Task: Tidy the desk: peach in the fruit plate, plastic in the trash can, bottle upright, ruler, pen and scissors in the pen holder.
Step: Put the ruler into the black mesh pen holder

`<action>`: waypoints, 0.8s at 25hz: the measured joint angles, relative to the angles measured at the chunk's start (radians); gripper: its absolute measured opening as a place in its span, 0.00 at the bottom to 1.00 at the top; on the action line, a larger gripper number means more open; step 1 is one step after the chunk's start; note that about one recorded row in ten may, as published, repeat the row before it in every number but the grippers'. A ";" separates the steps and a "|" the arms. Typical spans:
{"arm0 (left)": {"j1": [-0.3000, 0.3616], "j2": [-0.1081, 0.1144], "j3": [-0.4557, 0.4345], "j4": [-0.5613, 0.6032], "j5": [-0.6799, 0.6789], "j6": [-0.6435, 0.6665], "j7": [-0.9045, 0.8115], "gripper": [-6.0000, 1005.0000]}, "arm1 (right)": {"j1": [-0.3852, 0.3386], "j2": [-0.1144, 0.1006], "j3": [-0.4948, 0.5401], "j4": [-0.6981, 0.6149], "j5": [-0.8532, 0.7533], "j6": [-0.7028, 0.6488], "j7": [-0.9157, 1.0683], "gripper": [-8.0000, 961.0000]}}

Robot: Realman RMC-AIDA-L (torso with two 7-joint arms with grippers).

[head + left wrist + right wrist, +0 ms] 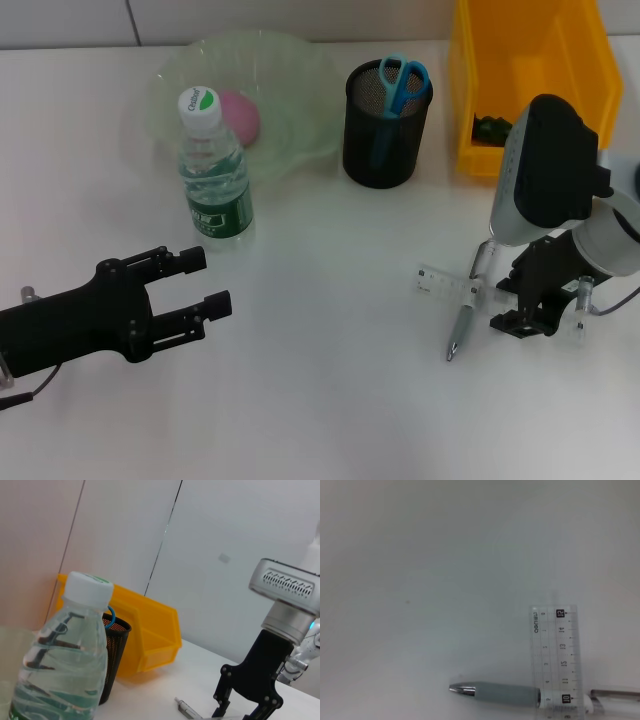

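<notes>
A pink peach [241, 116] lies in the green fruit plate [300, 70]. The bottle [213, 170] [65, 655] stands upright just in front of the plate. Blue scissors [402, 82] stand in the black mesh pen holder [387, 130] [114, 650]. A clear ruler [448, 283] [555, 660] lies across a grey pen [464, 318] [505, 694] [186, 709] on the table. My right gripper [522, 322] [242, 715] is lowered over the ruler's right part, fingers apart. My left gripper [197, 283] hovers open at front left, short of the bottle.
The yellow bin [530, 60] [150, 635] stands at the back right, beside the pen holder, with a dark green item [490, 128] inside. White tabletop lies between the two arms.
</notes>
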 joint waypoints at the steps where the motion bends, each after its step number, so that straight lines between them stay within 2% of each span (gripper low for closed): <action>1: 0.001 0.000 0.000 0.000 0.000 0.000 0.000 0.72 | 0.000 0.000 0.000 0.000 0.000 0.000 0.000 0.45; 3: 0.003 0.000 0.000 0.000 -0.002 0.002 0.000 0.72 | -0.007 0.000 0.026 -0.029 0.030 -0.029 -0.015 0.43; 4: 0.003 0.000 0.000 0.000 -0.002 0.003 0.000 0.72 | -0.018 -0.002 0.105 -0.079 0.097 -0.068 -0.047 0.41; 5: 0.004 0.000 0.000 0.000 -0.002 0.004 0.000 0.72 | -0.018 -0.002 0.105 -0.079 0.097 -0.068 -0.047 0.41; 6: 0.004 0.000 0.000 0.000 -0.002 0.005 0.000 0.72 | -0.024 -0.003 0.171 -0.105 0.151 -0.089 -0.068 0.41; 7: 0.004 0.000 0.000 0.000 -0.003 0.005 0.000 0.72 | -0.030 -0.006 0.288 -0.125 0.260 -0.097 -0.097 0.41; 8: 0.005 0.000 0.000 0.000 -0.003 0.005 0.000 0.72 | -0.030 -0.006 0.288 -0.125 0.260 -0.097 -0.097 0.41; 10: 0.005 0.000 0.000 0.000 -0.003 0.005 0.000 0.72 | -0.033 -0.008 0.422 -0.103 0.410 -0.065 -0.136 0.42; 11: 0.004 0.000 0.000 0.000 -0.003 0.005 0.000 0.72 | -0.033 -0.008 0.476 -0.067 0.489 -0.031 -0.159 0.42; 12: 0.002 -0.001 0.000 0.000 -0.003 0.006 0.000 0.72 | -0.034 -0.008 0.543 0.044 0.664 0.066 -0.216 0.42; 13: 0.002 -0.001 0.000 0.000 -0.003 0.006 0.000 0.72 | -0.034 -0.008 0.543 0.044 0.664 0.066 -0.216 0.43; 14: 0.001 -0.002 0.000 0.000 -0.003 0.006 0.000 0.72 | -0.033 -0.008 0.560 0.180 0.834 0.167 -0.289 0.43; 15: 0.001 -0.002 0.000 0.000 -0.003 0.006 0.000 0.72 | -0.033 -0.008 0.560 0.180 0.834 0.167 -0.289 0.44; 16: 0.001 -0.003 0.000 0.000 -0.003 0.006 0.000 0.72 | -0.026 -0.008 0.561 0.269 0.924 0.215 -0.342 0.44; 17: 0.000 -0.005 0.000 0.000 -0.003 0.006 0.000 0.72 | 0.002 -0.006 0.556 0.431 1.073 0.277 -0.469 0.44; 18: 0.000 -0.005 0.000 0.000 -0.003 0.006 0.000 0.72 | 0.002 -0.006 0.556 0.431 1.073 0.277 -0.469 0.45; 20: -0.003 -0.008 0.000 0.000 -0.002 0.006 0.001 0.72 | 0.054 -0.003 0.555 0.612 1.199 0.324 -0.623 0.45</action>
